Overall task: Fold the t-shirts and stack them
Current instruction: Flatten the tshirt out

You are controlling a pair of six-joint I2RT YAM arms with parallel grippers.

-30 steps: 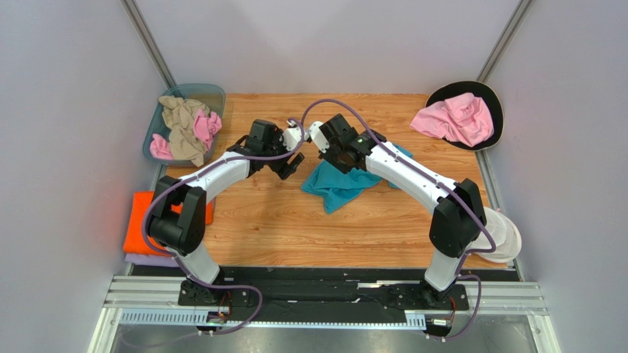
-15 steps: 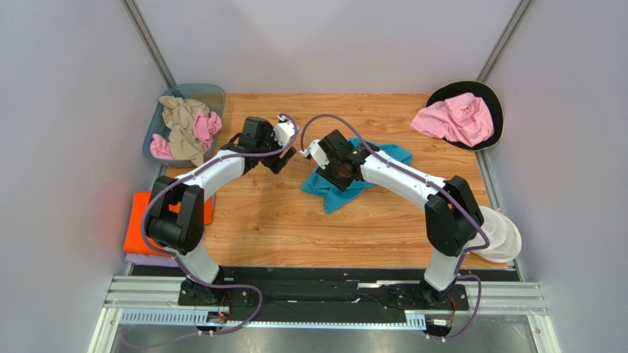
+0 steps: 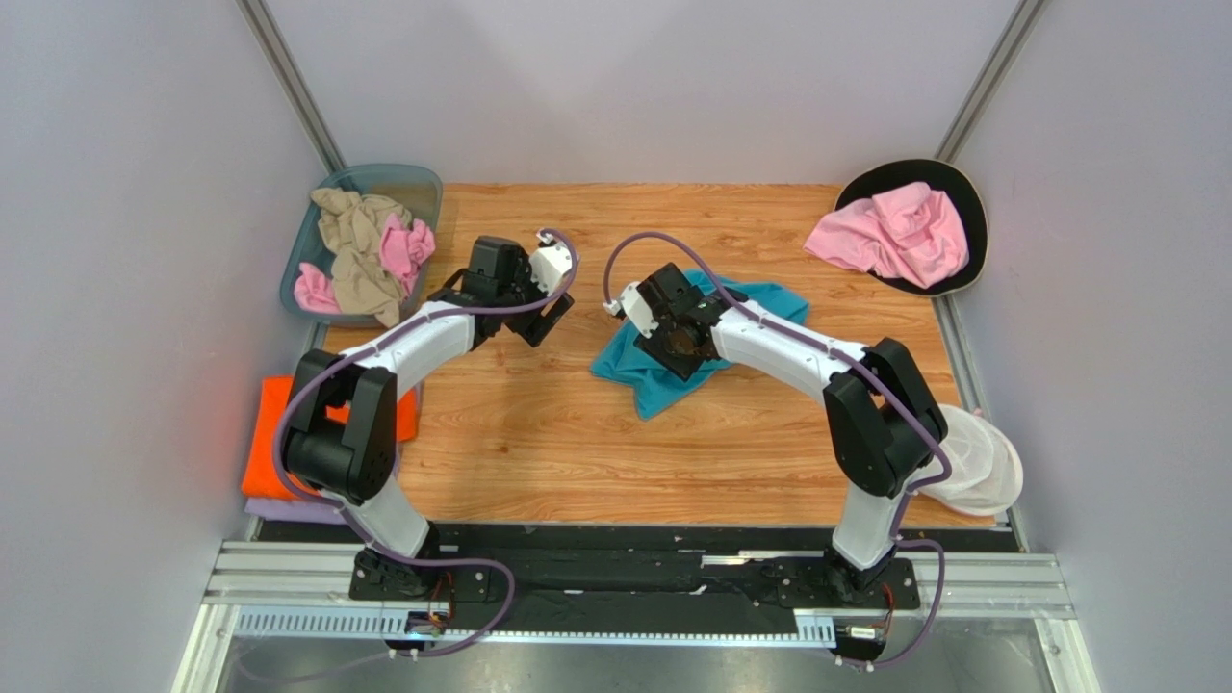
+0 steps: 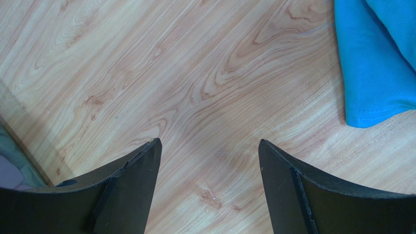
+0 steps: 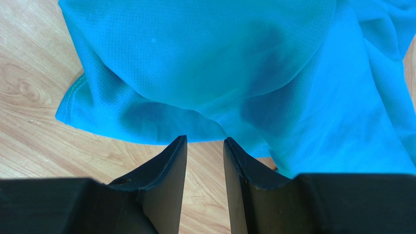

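A: Where's the teal shirt (image 3: pixel 645 378)?
B: Crumpled mid-way across the table (image 3: pixel 550 433). The right gripper (image 5: pixel 205 140) has just come down to it: jaws a narrow gap apart, empty, at its edge.
A: The left gripper (image 4: pixel 210 142)?
B: Wide open, empty, beside it. The fold probably needs a grasp.

Wooden tabletop (image 3: pixel 535 433) under both jaws, three containers at its edges
Teal bin (image 3: pixel 420 185) near, left of the left jaws; black tray (image 3: pixel 972 217) and white dish (image 3: pixel 995 469) well apart, right of the right jaws
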